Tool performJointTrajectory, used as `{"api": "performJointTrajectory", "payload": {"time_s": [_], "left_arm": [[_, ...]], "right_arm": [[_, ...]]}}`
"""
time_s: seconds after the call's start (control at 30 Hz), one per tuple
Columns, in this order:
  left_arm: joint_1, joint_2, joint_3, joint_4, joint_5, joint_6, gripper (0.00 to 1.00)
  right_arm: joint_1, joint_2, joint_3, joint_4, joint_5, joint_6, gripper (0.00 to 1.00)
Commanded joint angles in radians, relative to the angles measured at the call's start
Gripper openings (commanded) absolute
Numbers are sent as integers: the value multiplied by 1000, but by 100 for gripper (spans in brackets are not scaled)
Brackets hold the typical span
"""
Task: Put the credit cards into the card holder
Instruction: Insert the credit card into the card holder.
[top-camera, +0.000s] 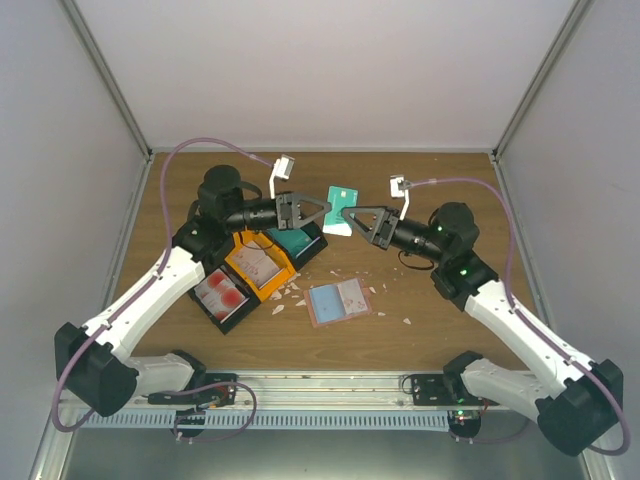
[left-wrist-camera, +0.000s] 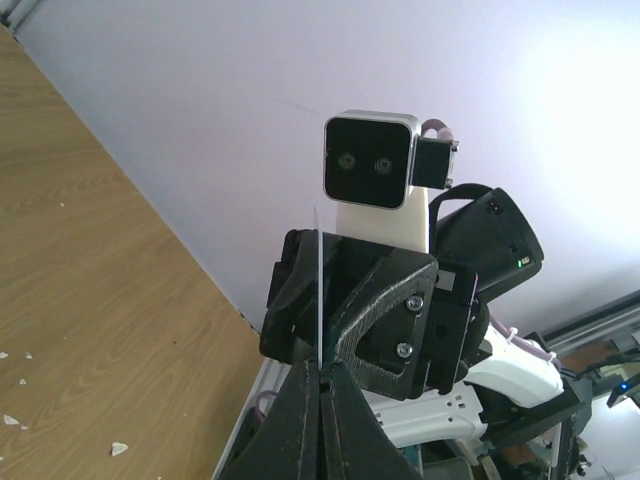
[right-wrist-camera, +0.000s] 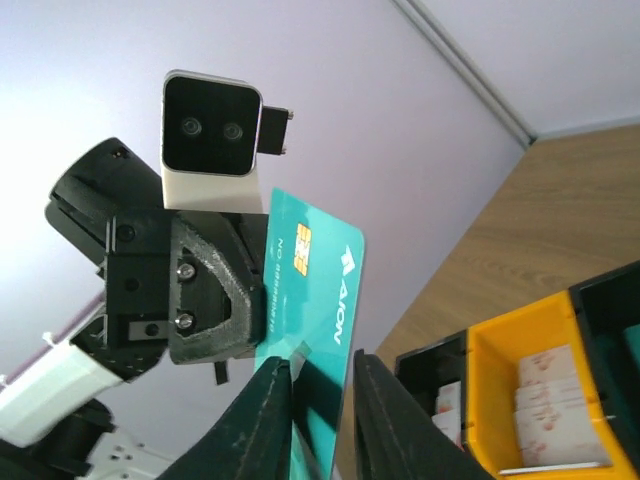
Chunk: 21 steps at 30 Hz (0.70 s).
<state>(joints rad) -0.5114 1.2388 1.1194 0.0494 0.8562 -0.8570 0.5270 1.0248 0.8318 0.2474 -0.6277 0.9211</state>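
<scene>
A teal credit card (top-camera: 340, 208) with a gold chip hangs in the air above the back of the table. My left gripper (top-camera: 322, 210) is shut on its edge; in the left wrist view the card (left-wrist-camera: 317, 290) shows edge-on, rising from the pinched fingertips (left-wrist-camera: 312, 400). From the right, my right gripper (top-camera: 347, 213) straddles the card's (right-wrist-camera: 315, 280) other end, open; one finger (right-wrist-camera: 275, 400) touches it and the other stands off with a gap. The salmon card holder (top-camera: 352, 297) lies open on the table with a blue card (top-camera: 324, 301) on its left half.
An orange bin (top-camera: 262, 265) with pale cards stands left of the holder. Black bins flank it: one (top-camera: 222, 295) with red cards, another (top-camera: 297, 240) with teal ones under the left gripper. Small white scraps (top-camera: 290, 295) lie around. Enclosure walls stand on three sides.
</scene>
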Motion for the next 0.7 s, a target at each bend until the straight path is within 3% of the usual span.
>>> {"api": "performJointTrajectory", "payload": {"time_s": [0.0, 0.1, 0.2, 0.3, 0.37, 0.57, 0.67], "left_arm": [[-10, -12, -10, 55, 20, 10, 0], [-10, -9, -8, 22, 5, 28, 3], [-10, -12, 1, -66, -58, 74, 12], [-10, -27, -4, -162, -152, 129, 39], [-14, -41, -25, -213, -232, 162, 47], [-61, -62, -135, -314, -427, 185, 53], [-125, -47, -217, -328, -522, 153, 52]], "right_arm": [[-5, -16, -31, 75, -23, 56, 15], [-4, -31, -40, 64, 0, 50, 8], [-5, -42, -43, 23, 24, 17, 1], [-11, -52, -49, -44, 38, -37, 0], [-17, -57, -51, -119, 51, -94, 0], [-50, -33, -71, -461, 70, -330, 1], [-68, -7, -144, -510, 39, -390, 1]]}}
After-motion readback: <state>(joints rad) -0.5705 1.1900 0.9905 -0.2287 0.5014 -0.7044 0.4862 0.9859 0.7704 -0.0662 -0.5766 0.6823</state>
